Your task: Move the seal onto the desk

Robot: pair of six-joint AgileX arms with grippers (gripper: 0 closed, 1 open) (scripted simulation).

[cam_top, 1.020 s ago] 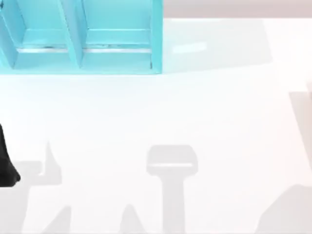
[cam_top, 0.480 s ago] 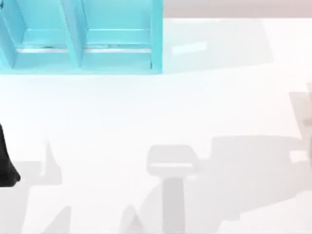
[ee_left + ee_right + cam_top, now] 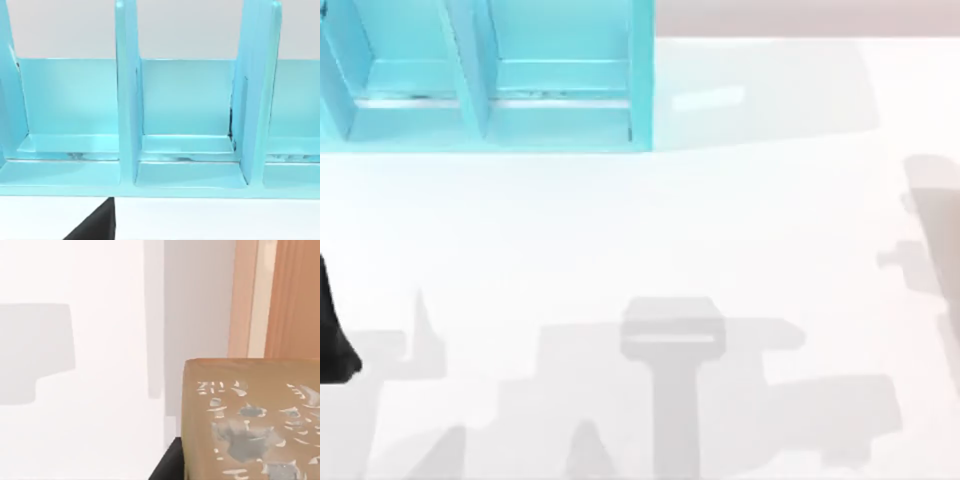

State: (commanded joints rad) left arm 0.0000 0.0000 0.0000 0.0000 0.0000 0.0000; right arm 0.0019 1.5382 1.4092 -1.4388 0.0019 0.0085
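The seal (image 3: 250,415), a tan-brown block with pale grey marks on its face, sits very close in the right wrist view. My right gripper (image 3: 245,472) appears shut on it, and one black finger (image 3: 169,465) shows at its edge. Behind the seal lies the white desk (image 3: 90,390), the same desk (image 3: 620,220) that spans the top view. My left gripper (image 3: 332,335) is a black shape parked at the desk's left edge, and a black tip of it (image 3: 97,225) faces the shelf.
A turquoise shelf unit (image 3: 500,80) with upright dividers stands at the back left, and its compartments (image 3: 185,105) hold nothing. Tan wooden strips (image 3: 290,295) run past the desk's edge behind the seal. Arm shadows (image 3: 750,380) lie across the desk's front.
The broad arm shadow on the desk's lower right has spread leftward and changed shape, so the right arm is moving. The left arm has stayed still.
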